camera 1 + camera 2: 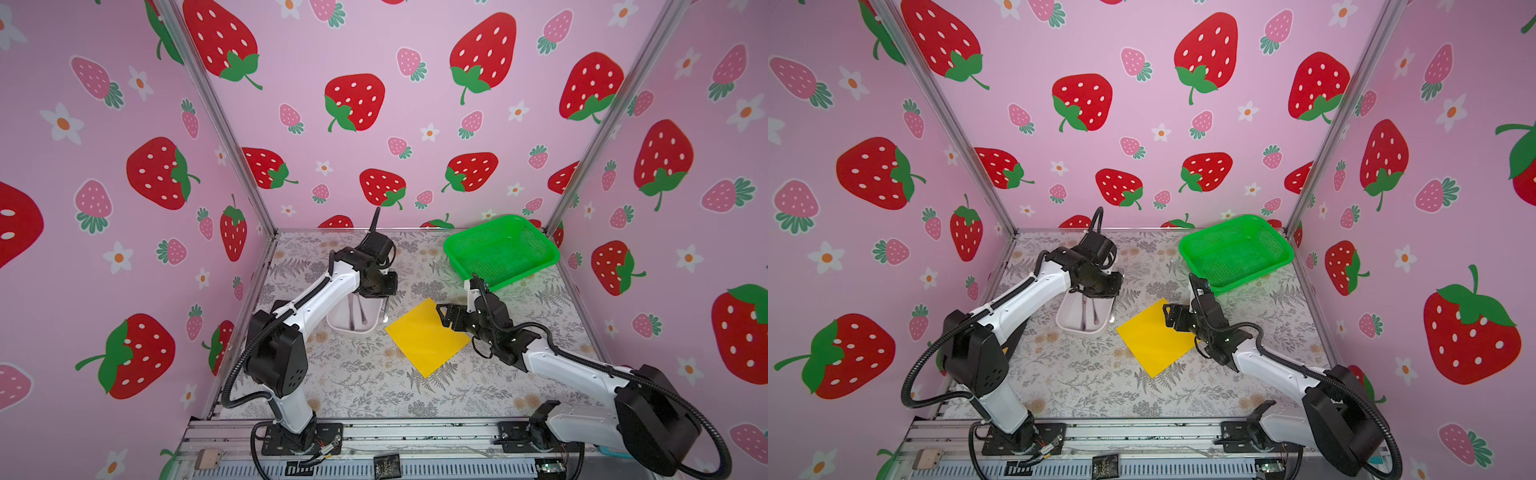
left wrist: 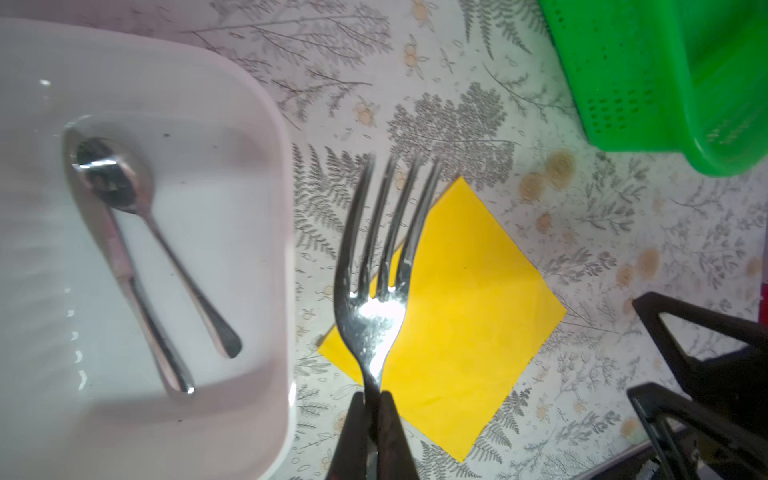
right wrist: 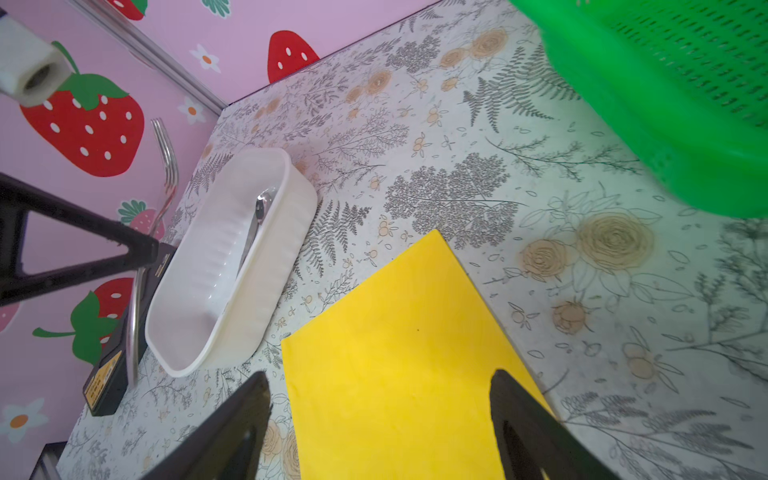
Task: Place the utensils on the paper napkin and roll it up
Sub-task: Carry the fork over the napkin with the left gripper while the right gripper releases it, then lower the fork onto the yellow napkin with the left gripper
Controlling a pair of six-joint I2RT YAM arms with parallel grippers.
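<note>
Two items lie in white tub (image 2: 286,249): spoon (image 2: 137,208), second utensil (image 2: 141,307). Fork (image 2: 374,291): pinched in left pincer (image 2: 374,415), aloft at tub's 3 o'clock. Paper napkin (image 1: 428,336): bare, at tub's 4 o'clock. Right pincer (image 3: 378,376): spread, at napkin's 2 o'clock edge. Rolling unstarted.

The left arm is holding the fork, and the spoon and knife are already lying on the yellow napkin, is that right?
Not quite. The spoon and knife lie in the white tray, not on the yellow napkin. The left wrist view shows this plainly. The left fingers do hold the fork.
</note>
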